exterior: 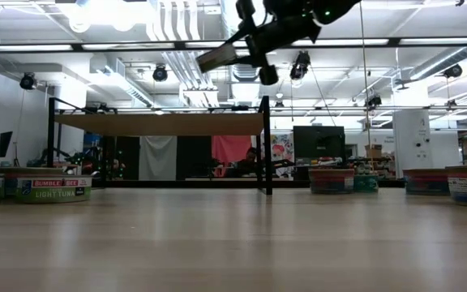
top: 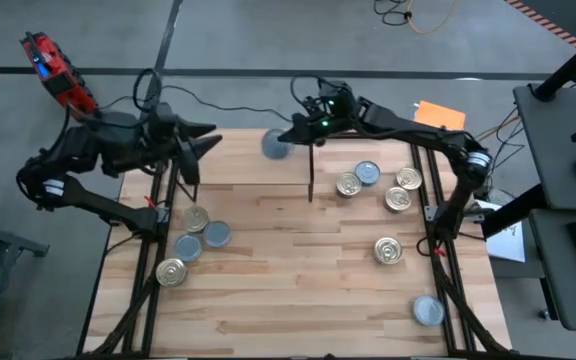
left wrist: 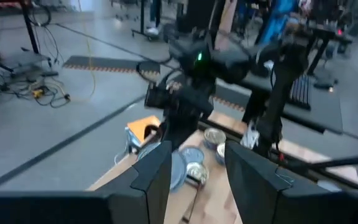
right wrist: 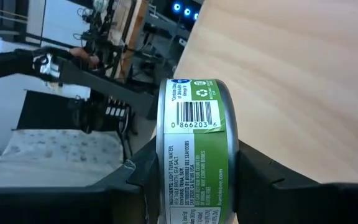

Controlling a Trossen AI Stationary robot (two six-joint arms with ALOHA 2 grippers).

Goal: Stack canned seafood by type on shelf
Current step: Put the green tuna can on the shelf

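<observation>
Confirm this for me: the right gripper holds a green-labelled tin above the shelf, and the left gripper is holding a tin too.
Not quite. The right gripper does hold the green-labelled tin, above the shelf in the high view. The left gripper holds nothing: the left wrist view shows only open space between its fingers.

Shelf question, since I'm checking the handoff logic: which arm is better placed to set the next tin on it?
The right. The right gripper is shut on a green-labelled tin and hangs over the shelf. The left gripper holds nothing, at the shelf's left end.
</observation>
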